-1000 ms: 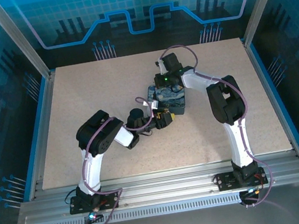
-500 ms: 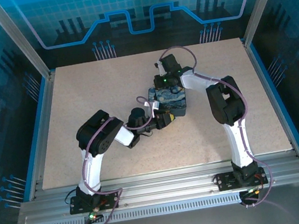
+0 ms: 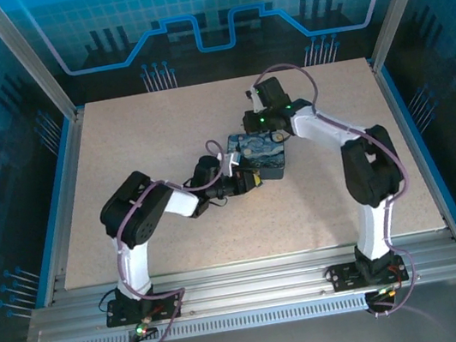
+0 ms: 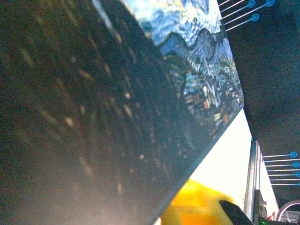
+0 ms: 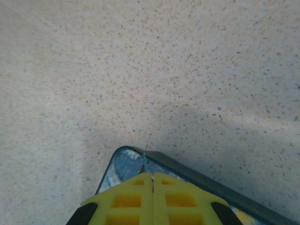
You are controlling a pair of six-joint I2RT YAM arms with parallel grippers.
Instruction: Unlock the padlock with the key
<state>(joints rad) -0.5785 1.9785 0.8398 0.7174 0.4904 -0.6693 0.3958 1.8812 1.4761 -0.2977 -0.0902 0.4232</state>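
Looks like you're at the box stage: right tool closed over the Starry Night box at the desk centre, left tool at its near-left side, grip unclear, padlock hidden.

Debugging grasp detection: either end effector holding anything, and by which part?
Cannot be told: right end effector is shut at the far edge of the patterned box; left end effector is at its near side, grip hidden.

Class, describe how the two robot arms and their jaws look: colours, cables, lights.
Left arm and right arm: white links, black joints, a purple cable looping along each. A green light glows at the right wrist. The right gripper has yellow jaws with square pockets.
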